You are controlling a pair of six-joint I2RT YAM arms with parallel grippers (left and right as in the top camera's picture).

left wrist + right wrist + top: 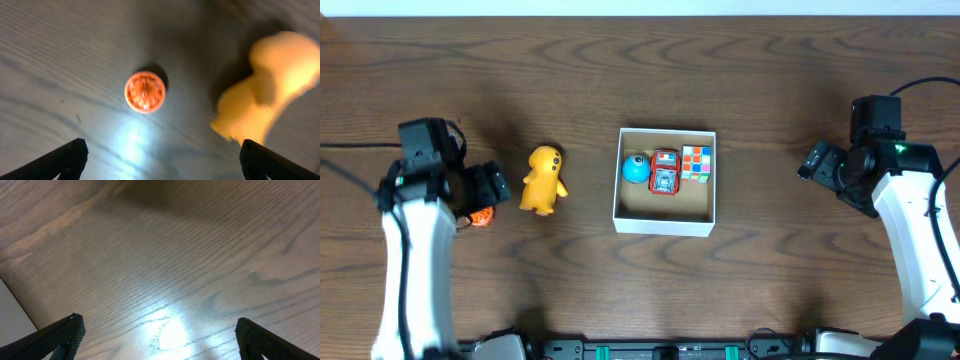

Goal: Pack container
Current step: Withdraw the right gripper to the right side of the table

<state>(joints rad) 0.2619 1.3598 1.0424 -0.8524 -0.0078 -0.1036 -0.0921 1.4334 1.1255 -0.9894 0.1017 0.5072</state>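
Observation:
The container (663, 224) is a white-walled box with a tan inside at the table's middle. It holds a blue ball (636, 169), a red toy (665, 172) and a colour cube (697, 162) along its far side. A yellow duck-like toy (543, 180) lies left of it, blurred in the left wrist view (270, 85). A small orange ball (145, 91) lies on the table, also seen beside the left arm (481, 217). My left gripper (160, 160) is open above the orange ball. My right gripper (157, 335) is open over bare table, right of the container.
The table is dark brown wood (780, 270). A white corner of the container's wall (12, 315) shows at the left edge of the right wrist view. Black cables run at the left (350, 150) and right (930, 85) table edges.

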